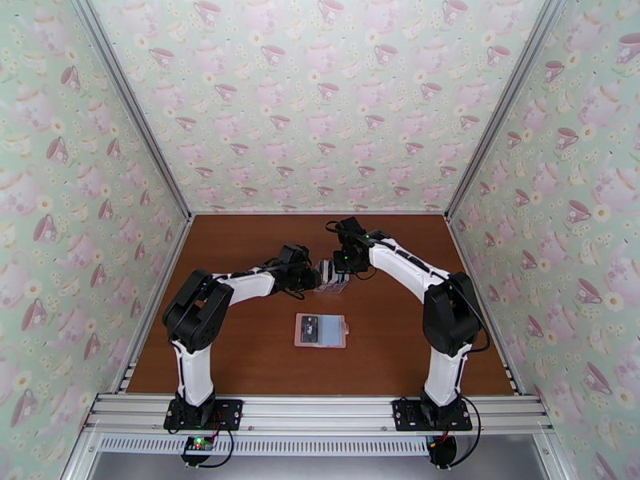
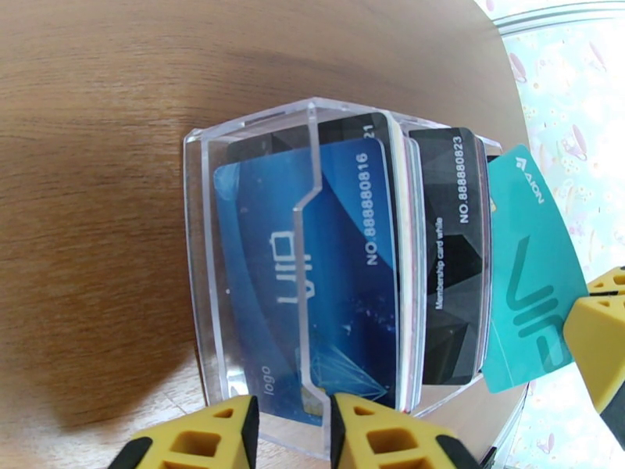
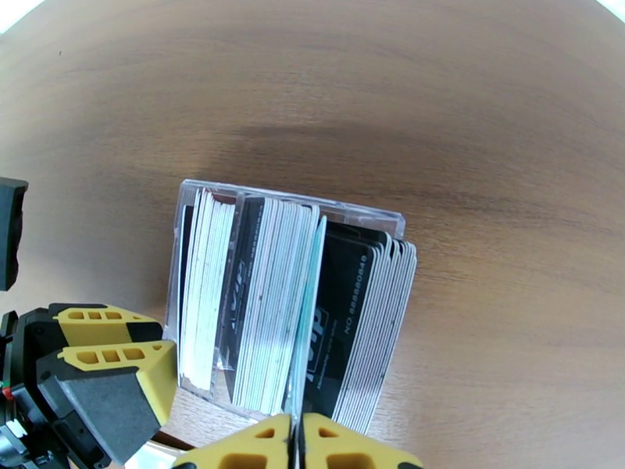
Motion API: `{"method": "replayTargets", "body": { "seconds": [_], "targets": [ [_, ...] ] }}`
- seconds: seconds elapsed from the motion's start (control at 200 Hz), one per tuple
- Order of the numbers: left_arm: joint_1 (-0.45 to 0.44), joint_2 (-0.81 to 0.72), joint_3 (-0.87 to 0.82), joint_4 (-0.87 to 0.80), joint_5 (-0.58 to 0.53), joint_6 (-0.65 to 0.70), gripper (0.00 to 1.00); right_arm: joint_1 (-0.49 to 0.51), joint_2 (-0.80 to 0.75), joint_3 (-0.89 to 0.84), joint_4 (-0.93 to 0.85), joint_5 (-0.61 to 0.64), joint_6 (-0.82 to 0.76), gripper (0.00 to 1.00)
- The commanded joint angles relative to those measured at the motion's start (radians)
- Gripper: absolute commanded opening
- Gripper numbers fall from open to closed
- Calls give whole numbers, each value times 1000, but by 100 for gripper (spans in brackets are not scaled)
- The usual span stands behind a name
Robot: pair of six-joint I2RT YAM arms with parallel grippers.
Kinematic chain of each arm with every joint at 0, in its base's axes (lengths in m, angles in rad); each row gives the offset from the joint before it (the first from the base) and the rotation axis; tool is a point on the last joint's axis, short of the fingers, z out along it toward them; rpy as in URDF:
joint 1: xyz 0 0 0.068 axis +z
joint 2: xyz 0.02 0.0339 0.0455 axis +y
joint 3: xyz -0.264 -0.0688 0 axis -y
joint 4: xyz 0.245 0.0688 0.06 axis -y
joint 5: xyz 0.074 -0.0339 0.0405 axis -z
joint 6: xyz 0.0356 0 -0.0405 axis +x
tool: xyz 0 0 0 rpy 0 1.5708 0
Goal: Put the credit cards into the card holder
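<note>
Pinching a teal card (image 2: 531, 267) — right pincer (image 3: 297, 443) clenched; left pincer (image 2: 293, 435) astride clear rack (image 2: 197, 244), grip unclear.

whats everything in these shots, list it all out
clear rack: one, see-through plastic, mid-table between the two grippers
cards: many, exact count unclear; blue, black, white-edged; standing in the rack's slots
teal card: one, teal, between two stacks in the rack, pinched by the right gripper
card holder: one, pinkish, lying flat, nearer the arm bases than the rack
table: one, brown wood
walls: three, teacup pattern, around the table
left gripper: yellow fingers astride the rack's clear wall
right gripper: yellow fingers shut on the teal card
</note>
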Motion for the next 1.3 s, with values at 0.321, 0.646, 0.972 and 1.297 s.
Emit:
{"method": "replayTargets", "body": {
  "seconds": [0.321,0.646,0.972,1.297],
  "targets": [
    [-4,3,-1,-43,5,-6,31,1,34,-44,51,-6,29,11],
    [-5,1,-2,-44,6,-7,31,1,58,-26,54,-56,26,15],
    [-5,-2,-3,-48,7,-4,31,-1,99,41,28,-46,44,20],
    [-5,-3,-1,-49,9,-4,31,-15,145,124,-7,-19,55,19]
  ]
}}
